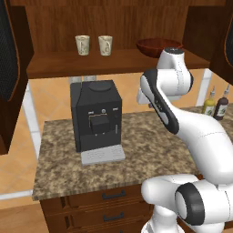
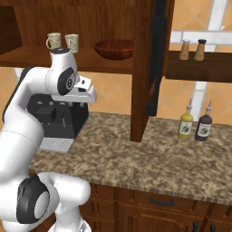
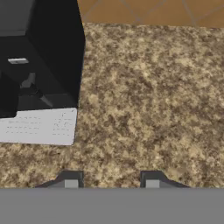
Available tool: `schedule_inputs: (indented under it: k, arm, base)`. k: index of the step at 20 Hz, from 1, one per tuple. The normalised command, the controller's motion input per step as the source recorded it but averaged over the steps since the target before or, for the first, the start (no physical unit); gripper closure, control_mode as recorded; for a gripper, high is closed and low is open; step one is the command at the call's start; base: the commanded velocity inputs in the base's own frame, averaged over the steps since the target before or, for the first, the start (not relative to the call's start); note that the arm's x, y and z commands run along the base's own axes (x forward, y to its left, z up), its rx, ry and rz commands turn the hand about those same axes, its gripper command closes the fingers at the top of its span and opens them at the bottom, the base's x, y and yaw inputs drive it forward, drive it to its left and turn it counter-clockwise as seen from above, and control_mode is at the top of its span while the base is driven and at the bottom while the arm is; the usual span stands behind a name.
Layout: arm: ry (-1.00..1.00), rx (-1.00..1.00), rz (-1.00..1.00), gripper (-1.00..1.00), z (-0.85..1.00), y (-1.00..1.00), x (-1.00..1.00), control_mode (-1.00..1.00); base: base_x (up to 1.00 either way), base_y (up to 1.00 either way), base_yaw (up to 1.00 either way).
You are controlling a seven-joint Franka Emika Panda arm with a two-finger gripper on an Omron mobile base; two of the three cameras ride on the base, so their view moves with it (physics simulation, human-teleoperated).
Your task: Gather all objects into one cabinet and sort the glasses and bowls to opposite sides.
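Note:
Two cream glasses (image 1: pixel 82 45) (image 1: pixel 105 45) stand side by side at the left of the cabinet (image 1: pixel 123 18) shelf, seen also as glasses (image 2: pixel 54 41) (image 2: pixel 71 42) in the right base view. At the right of the same shelf sits the dark red-brown bowl (image 1: pixel 158 46) (image 2: pixel 113 48). My gripper (image 3: pixel 111 181) hangs below the shelf, pointing down at the granite counter (image 3: pixel 148 96) just right of the coffee machine. Its fingertips (image 3: pixel 70 180) stand apart with nothing between them. From the right base the hand (image 2: pixel 84 93) shows in front of the machine.
A black coffee machine (image 1: pixel 95 113) (image 2: pixel 54 118) (image 3: pixel 41 52) with a grey drip tray stands on the counter. Two sauce bottles (image 2: pixel 185 123) (image 2: pixel 204 125) stand to the right, spice jars (image 2: pixel 184 50) on a dark shelf above. Open mesh doors (image 1: pixel 7 50) (image 2: pixel 156 54) flank the cabinet.

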Motion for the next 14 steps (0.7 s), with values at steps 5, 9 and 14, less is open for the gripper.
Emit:
schedule_inputs:
  k: [5,9,14]
  arm:
    - [-0.14,0.00,0.00,-1.00,0.13,0.00,0.05,-1.00]
    - [-0.28,0.00,0.00,-1.00,0.37,0.01,0.13,-1.00]
    - [0.00,0.00,0.00,-1.00,0.00,0.00,0.00,-1.00]
  base:
    - [0.00,0.00,0.00]
    - [0.00,0.00,0.00]
    - [0.00,0.00,0.00]
